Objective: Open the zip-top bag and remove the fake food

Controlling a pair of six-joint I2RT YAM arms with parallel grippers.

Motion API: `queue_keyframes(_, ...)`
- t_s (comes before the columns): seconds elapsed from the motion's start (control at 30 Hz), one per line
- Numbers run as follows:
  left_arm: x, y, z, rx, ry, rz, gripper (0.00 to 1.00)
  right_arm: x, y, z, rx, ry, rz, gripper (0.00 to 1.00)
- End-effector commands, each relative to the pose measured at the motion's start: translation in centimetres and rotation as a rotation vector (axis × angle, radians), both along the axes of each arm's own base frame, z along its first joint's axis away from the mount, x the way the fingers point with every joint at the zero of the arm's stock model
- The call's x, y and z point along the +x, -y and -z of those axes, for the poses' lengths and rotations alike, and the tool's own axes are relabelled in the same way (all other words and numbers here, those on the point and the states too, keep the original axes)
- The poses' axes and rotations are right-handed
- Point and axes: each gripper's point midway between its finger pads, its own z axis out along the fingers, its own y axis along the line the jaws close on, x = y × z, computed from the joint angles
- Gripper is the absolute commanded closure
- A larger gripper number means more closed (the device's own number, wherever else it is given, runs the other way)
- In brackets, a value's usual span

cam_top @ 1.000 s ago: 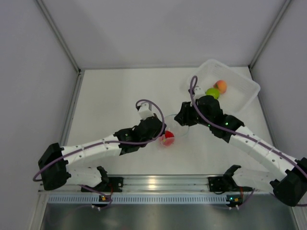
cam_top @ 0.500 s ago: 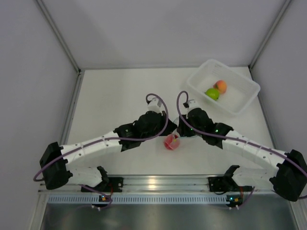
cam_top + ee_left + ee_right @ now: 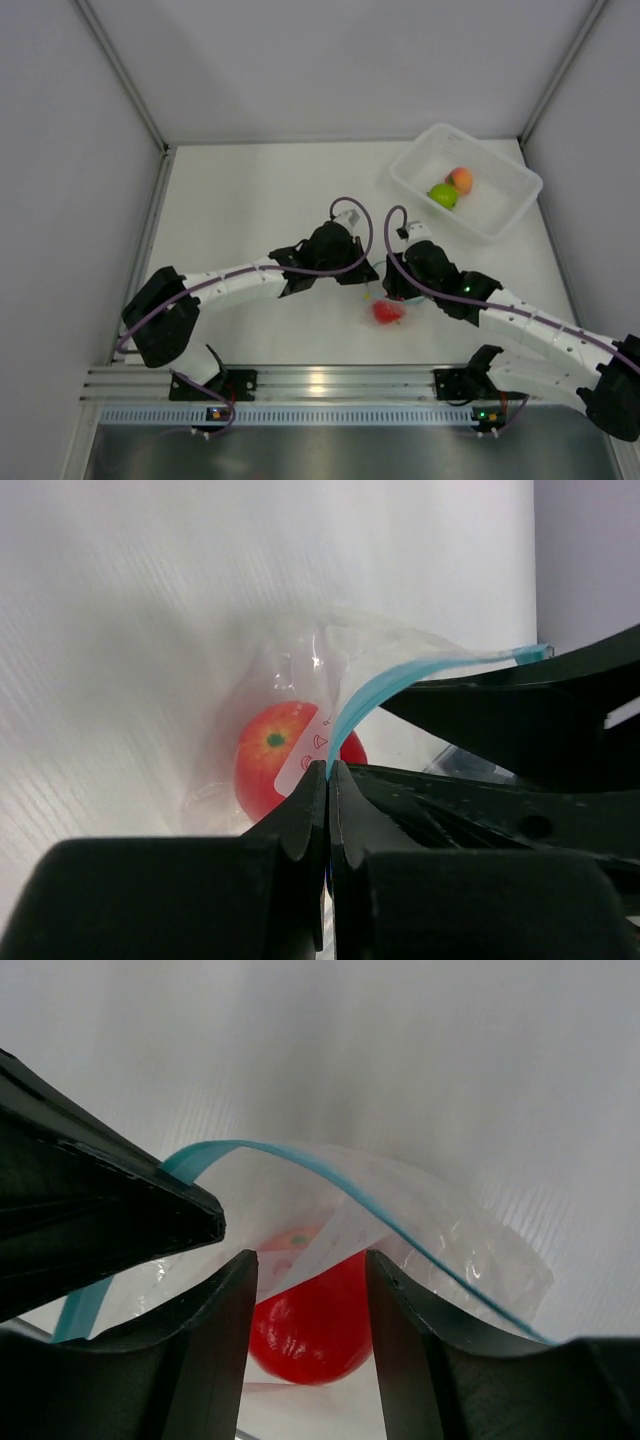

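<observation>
Left gripper [image 3: 328, 772] is pinched tight on the teal zip strip [image 3: 400, 678] of the zip-top bag [image 3: 330, 640], front centre of the table [image 3: 250, 200]. Right gripper [image 3: 310, 1260] fingers stand apart at the bowed-open mouth. The bag contains one red fruit [image 3: 272, 760]. Only the overhead view shows the far-right bin [image 3: 490, 202], which contains one green fruit [image 3: 443, 195] and one orange fruit [image 3: 461, 180], touching.

Far right corner, there's the translucent white rectangular plastic bin [image 3: 495, 195], sitting skewed to the edges of the matte white tabletop [image 3: 250, 210]. Plain grey panel walls [image 3: 350, 60] close off three sides, and a silver metal rail [image 3: 320, 380] runs along the near edge.
</observation>
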Motion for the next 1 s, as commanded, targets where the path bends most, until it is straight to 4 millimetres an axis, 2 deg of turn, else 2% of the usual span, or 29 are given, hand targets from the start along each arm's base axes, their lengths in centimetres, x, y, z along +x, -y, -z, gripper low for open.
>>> queue_keyframes(0.0,0.3,0.7,-1.8,-0.064,0.037,0.007,1.0,-0.8,-0.5,1.0,-0.006,-0.027,-0.041,0.52)
queue_keyframes(0.2,1.3,-1.0,-2.4,-0.056,0.078,-0.105,1.0,-2.5,0.0,2.2,-0.042,-0.083,-0.085,0.5)
queue_keyframes(0.33,2.1,-2.1,-2.8,-0.052,0.106,-0.186,1.0,-3.5,0.0,3.2,-0.042,-0.116,-0.095,0.45)
queue_keyframes(0.47,2.0,-1.4,-2.9,-0.058,0.101,-0.176,1.0,-4.0,-0.9,4.2,-0.009,-0.138,-0.115,0.41)
queue_keyframes(0.73,1.4,-0.6,-1.9,-0.044,0.077,-0.152,1.0,-2.6,-1.5,6.3,-0.037,-0.143,-0.058,0.27)
queue_keyframes(0.83,1.4,-0.7,-1.5,-0.034,0.076,-0.151,1.0,-3.1,-2.4,6.9,-0.028,-0.182,-0.1,0.26)
queue_keyframes(0.97,1.5,-1.0,-1.2,-0.022,0.083,-0.165,1.0,-3.5,-1.6,7.8,-0.09,-0.201,-0.092,0.2)
